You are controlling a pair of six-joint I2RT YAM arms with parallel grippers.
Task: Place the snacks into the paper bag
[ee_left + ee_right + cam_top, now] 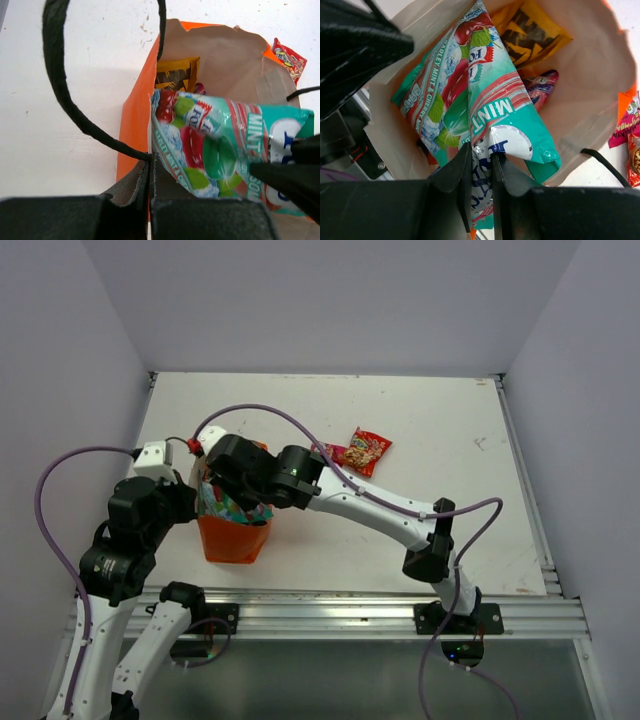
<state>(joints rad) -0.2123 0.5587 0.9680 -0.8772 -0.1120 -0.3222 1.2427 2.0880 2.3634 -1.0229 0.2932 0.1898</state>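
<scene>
The right gripper (481, 165), jaws nearly closed, pinches the teal Fox's mint packet (470, 100) lying slantwise across the mouth of the near-left paper bag (131, 115), whose rim the left gripper (151, 175) clamps; released so, it may snag and hang out.

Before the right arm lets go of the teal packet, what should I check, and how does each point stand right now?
1. Bag mouth held open: ok. The left gripper is shut on the rim of the paper bag.
2. Packet gripped: ok. The right gripper is shut on the teal packet.
3. Packet over the opening: ok. Most of it lies inside the bag's mouth.
4. Room below: cannot tell. A yellow packet sits deeper in the bag, and the bottom is hidden.
5. Bag upright: ok in the top view.
6. All snacks bagged: not ok. A red packet and a pink packet lie on the table.
</scene>
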